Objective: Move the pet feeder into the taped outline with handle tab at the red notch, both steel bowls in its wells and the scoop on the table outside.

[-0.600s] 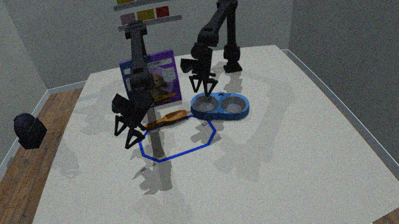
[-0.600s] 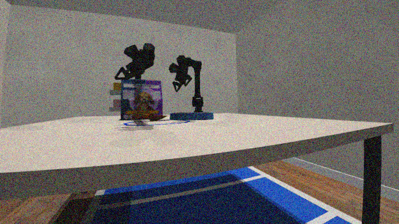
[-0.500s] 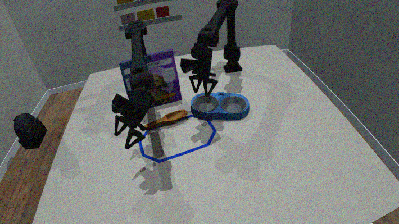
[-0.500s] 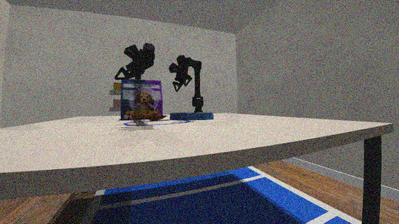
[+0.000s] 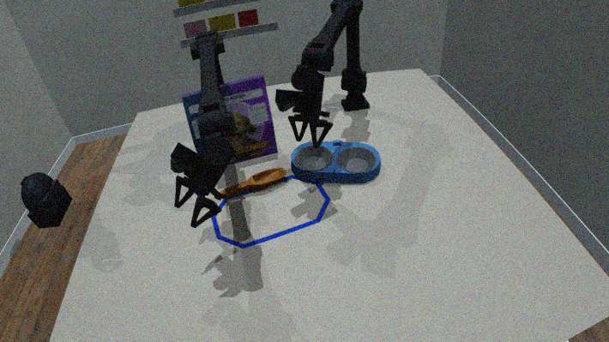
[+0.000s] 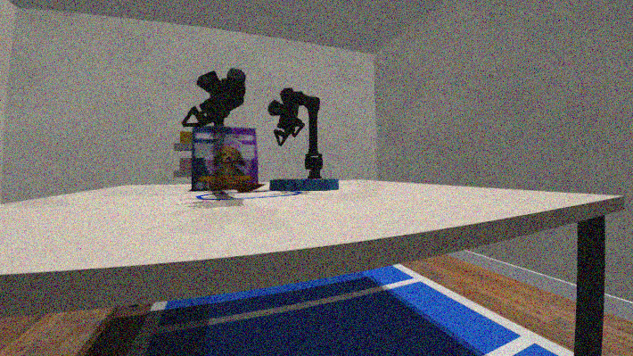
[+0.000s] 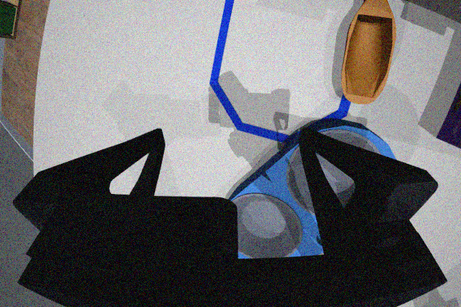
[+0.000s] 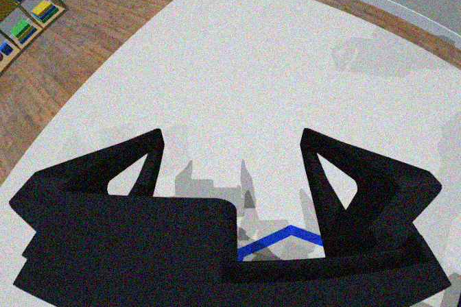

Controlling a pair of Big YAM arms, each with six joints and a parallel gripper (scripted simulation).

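Note:
The blue pet feeder [image 5: 340,177] [image 6: 303,185] [image 7: 277,173] stands at the outline's back right corner in the top view, mostly outside it. Its two steel bowls [image 5: 313,159] [image 5: 357,160] look seated. The blue taped outline [image 5: 280,233] [image 7: 223,35] [image 8: 290,229] shows partly; I cannot make out the red notch or handle tab. The wooden scoop [image 5: 267,178] [image 7: 368,54] lies across the outline's back edge. My left gripper [image 5: 307,143] [image 6: 288,140] [image 7: 232,136] is open and empty above the feeder. My right gripper [image 5: 185,216] [image 8: 232,136] is open and empty above the outline's left end.
A purple and blue picture box [image 5: 267,109] [image 6: 250,146] stands upright behind the scoop, close to the right arm. Wall shelves [image 5: 224,5] hang beyond the table. A black object [image 5: 46,203] shows left of the table.

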